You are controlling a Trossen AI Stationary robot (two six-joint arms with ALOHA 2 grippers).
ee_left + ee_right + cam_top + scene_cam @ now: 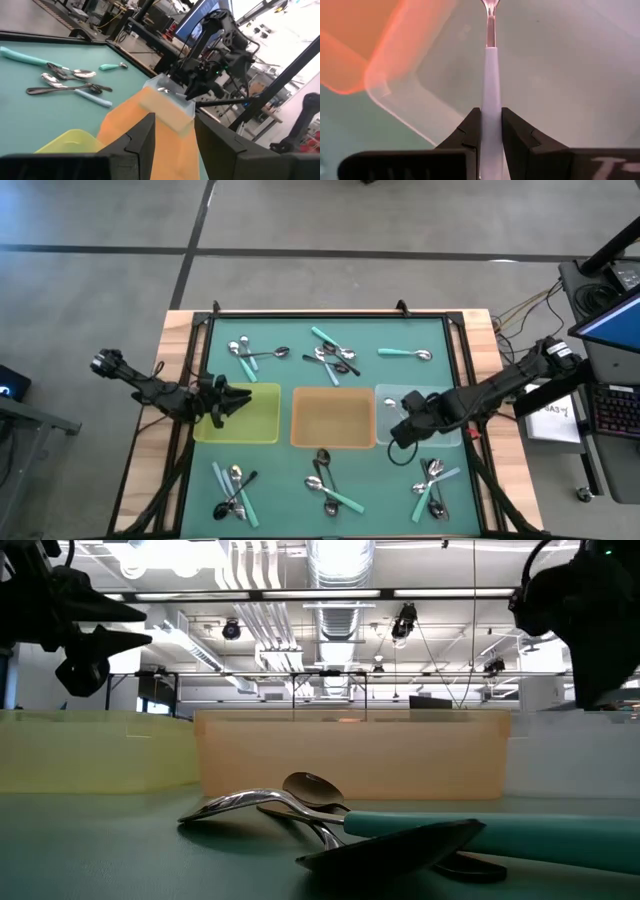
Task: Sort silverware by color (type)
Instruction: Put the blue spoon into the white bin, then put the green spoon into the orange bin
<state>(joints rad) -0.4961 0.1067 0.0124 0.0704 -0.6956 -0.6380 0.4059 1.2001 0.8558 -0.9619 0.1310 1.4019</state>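
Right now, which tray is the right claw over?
The clear tray, rightmost of the three. The right claw holds a pale-handled spoon over it; the orange and yellow trays sit further left.

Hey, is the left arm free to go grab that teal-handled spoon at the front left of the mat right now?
Probably yes. The left tool hangs open and empty over the yellow plastic tray, and the teal-handled spoon lies just in front of that tray on the green mat, with nothing between them. Other spoons crowd it, though.

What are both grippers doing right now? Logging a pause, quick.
Left gripper: open, empty, over the yellow tray.
Right gripper: shut on a pale-handled spoon, over the clear tray.
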